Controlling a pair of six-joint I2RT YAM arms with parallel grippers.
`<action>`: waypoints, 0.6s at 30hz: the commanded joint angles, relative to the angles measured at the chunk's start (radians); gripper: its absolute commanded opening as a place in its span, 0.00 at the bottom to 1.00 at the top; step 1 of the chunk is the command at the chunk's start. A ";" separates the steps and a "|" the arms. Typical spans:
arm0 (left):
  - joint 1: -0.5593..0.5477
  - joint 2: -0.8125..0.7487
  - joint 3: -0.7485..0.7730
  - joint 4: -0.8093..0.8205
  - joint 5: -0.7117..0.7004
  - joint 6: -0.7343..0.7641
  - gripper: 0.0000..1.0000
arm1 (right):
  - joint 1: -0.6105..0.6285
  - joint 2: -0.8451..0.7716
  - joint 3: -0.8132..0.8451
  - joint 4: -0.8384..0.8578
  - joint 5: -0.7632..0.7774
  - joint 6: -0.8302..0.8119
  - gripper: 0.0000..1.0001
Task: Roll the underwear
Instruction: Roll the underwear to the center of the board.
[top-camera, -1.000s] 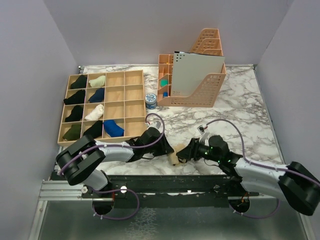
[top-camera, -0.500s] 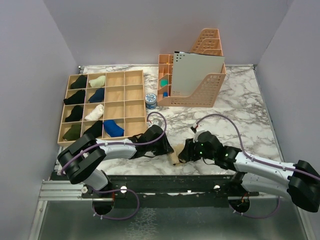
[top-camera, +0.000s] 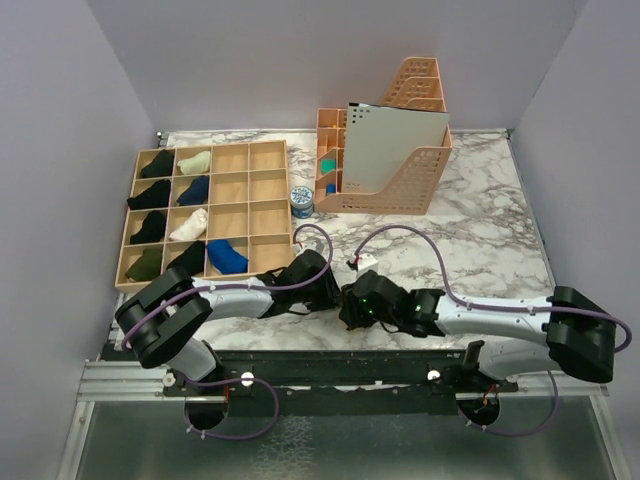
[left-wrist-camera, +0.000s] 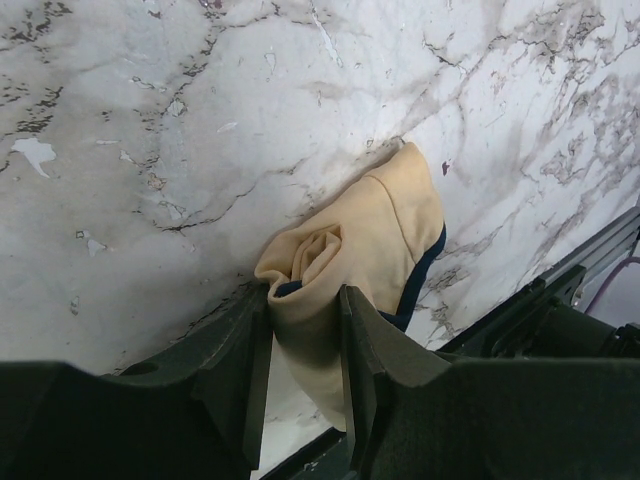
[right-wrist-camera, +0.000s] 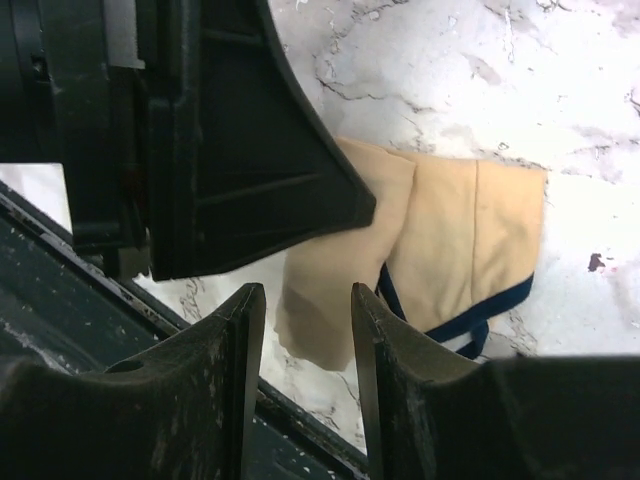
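Left arm (top-camera: 228, 297) and right arm (top-camera: 500, 323): pale grey link shells, black joint housings, purple cable (top-camera: 398, 228) looped along each. Left pincer (left-wrist-camera: 303, 293) and right pincer (right-wrist-camera: 307, 293): matte black moulded fingers.

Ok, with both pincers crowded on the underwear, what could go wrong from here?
The open right pincer sits close against the left pincer, so closing in could knock them together. The left pincer grips only one end of the beige navy-trimmed cloth underwear; a tug may undo the loose fold. The garment lies near the front edge of the white marble table and could slide off.
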 joint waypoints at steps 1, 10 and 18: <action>-0.004 0.008 -0.011 -0.034 0.011 -0.010 0.36 | 0.058 0.069 0.067 -0.054 0.133 0.032 0.43; -0.005 -0.013 -0.016 -0.044 0.006 -0.017 0.37 | 0.096 0.205 0.095 -0.114 0.240 0.097 0.41; -0.004 -0.050 -0.017 -0.056 -0.005 -0.023 0.45 | 0.096 0.253 0.071 -0.187 0.283 0.156 0.34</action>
